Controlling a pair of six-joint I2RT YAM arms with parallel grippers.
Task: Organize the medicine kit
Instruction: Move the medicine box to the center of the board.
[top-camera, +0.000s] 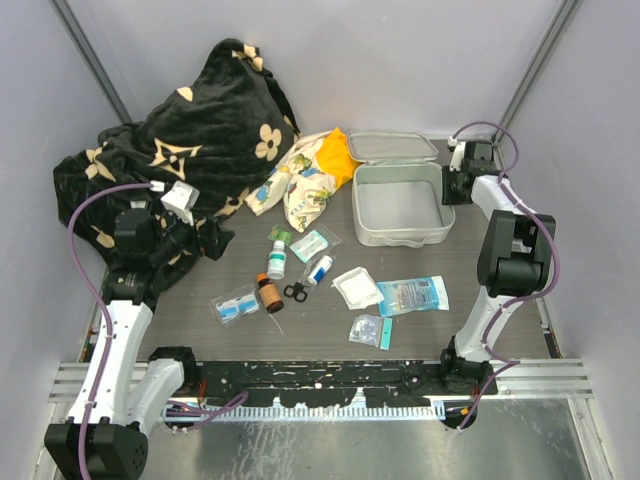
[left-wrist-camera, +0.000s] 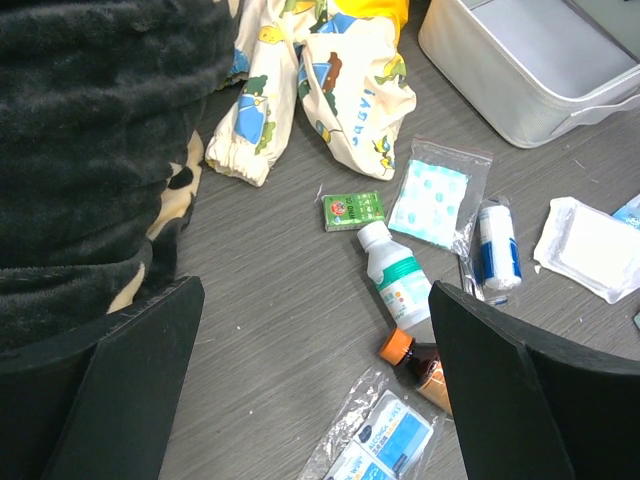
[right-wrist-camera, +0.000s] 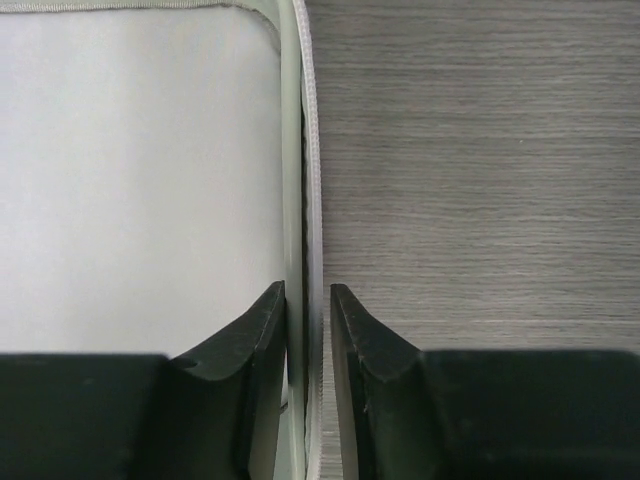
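The right gripper (right-wrist-camera: 307, 290) is sitting over the right wall of the medicine kit (top-camera: 400, 237), one jaw inside and one outside. I cannot tell if the jaws are pinching yet. It should be squeezing straight and gently. The left gripper (left-wrist-camera: 315, 290) is hanging wide open, holding nothing. The medicine kit is lying open, pale grey and empty, at the back right of the bench (top-camera: 320, 335).
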